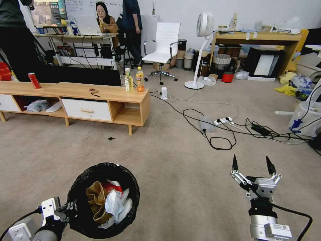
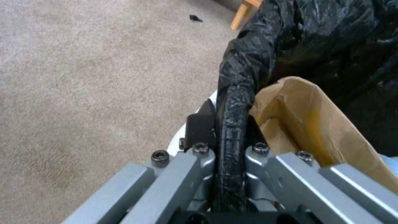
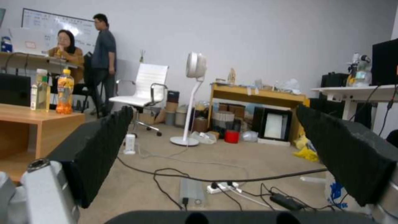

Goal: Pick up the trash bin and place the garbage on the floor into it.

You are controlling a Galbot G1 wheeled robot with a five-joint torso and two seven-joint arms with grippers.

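The trash bin (image 1: 87, 174), lined with a crinkled black bag, hangs low at the near left above the carpet. My left gripper (image 1: 69, 208) is shut on its rim; in the left wrist view the gripper (image 2: 231, 121) clamps the black rim (image 2: 238, 77) from both sides. Inside the bin lies garbage: a crumpled brown paper bag (image 1: 95, 201) (image 2: 319, 124), white tissues (image 1: 115, 205) and a red packet (image 1: 113, 186). My right gripper (image 1: 252, 166) (image 3: 219, 143) stands open and holds nothing, out over bare carpet at the near right.
A low wooden bench (image 1: 83, 95) at the left carries two drink bottles (image 1: 134, 79) and an upright red can (image 1: 34, 80). A small black scrap (image 1: 111, 138) lies before it. Cables and a power strip (image 1: 222, 121) sprawl ahead right. A fan (image 1: 200, 50) and chair (image 1: 163, 47) stand behind.
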